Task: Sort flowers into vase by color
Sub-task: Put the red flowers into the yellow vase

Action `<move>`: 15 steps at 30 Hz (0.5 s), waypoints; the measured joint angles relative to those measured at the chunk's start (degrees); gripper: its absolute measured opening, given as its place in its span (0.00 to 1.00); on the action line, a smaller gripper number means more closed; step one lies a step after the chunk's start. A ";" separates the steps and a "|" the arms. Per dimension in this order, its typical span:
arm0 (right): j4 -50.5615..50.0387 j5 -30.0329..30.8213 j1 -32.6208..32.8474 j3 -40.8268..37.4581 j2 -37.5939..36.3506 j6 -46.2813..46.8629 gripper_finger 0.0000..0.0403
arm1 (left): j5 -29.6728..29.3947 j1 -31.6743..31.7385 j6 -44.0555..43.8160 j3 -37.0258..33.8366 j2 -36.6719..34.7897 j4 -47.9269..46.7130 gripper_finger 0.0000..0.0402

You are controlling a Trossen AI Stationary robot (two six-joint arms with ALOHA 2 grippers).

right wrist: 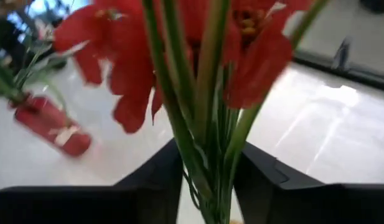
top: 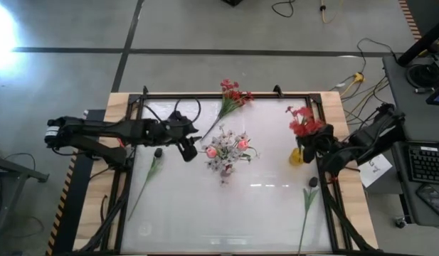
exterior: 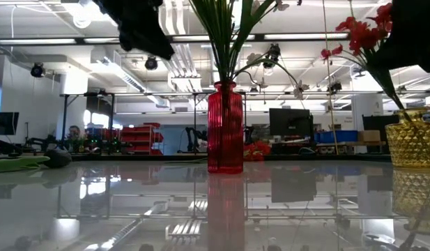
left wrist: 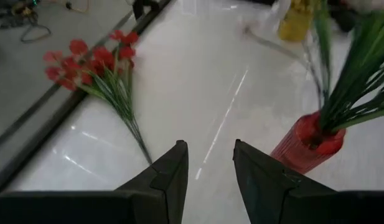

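Note:
A red ribbed vase (top: 226, 158) (exterior: 225, 129) near the table's middle holds white sprays and pink buds (top: 226, 148). My left gripper (top: 189, 149) (left wrist: 210, 168) hangs open just left of it, holding nothing. One red spray (top: 232, 96) (left wrist: 98, 65) lies flat by the far edge. A yellow vase (top: 296, 156) (exterior: 412, 143) stands at the right. A red spray (top: 303, 122) (right wrist: 179, 50) rises from it, its stalks between the fingers of my right gripper (top: 315, 146) (right wrist: 207, 180). Two green stems with dark tips (top: 151, 174) (top: 307, 206) lie flat on the table. My right gripper is opening around the red spray's bundled green stalks (right wrist: 204, 149), a little below the blossoms, with the stalks between the two fingers. It comes slanting down from the table's right, its fingers across the stalks. The spray stands tilted, with its lower stalk (exterior: 399, 104) running down into the yellow vase.
A black frame (top: 226, 94) borders the glossy white table top, with wooden strips (top: 116, 107) at the sides. Bare table surface lies along the near edge between the two loose stems. Cables and a desk with a keyboard (top: 424, 162) sit beyond the right side.

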 joint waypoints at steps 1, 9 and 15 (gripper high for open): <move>0.00 -1.32 0.00 0.35 0.00 -0.74 0.31 | -0.08 0.19 0.90 1.52 -0.41 -1.87 0.29; -4.37 -18.16 0.00 4.62 -0.02 -1.97 0.53 | -1.48 2.00 -1.44 13.90 -1.39 -21.17 0.29; -8.25 -28.37 0.00 8.98 -0.01 -1.78 0.63 | -5.16 3.84 -11.04 13.77 -3.77 -27.96 0.28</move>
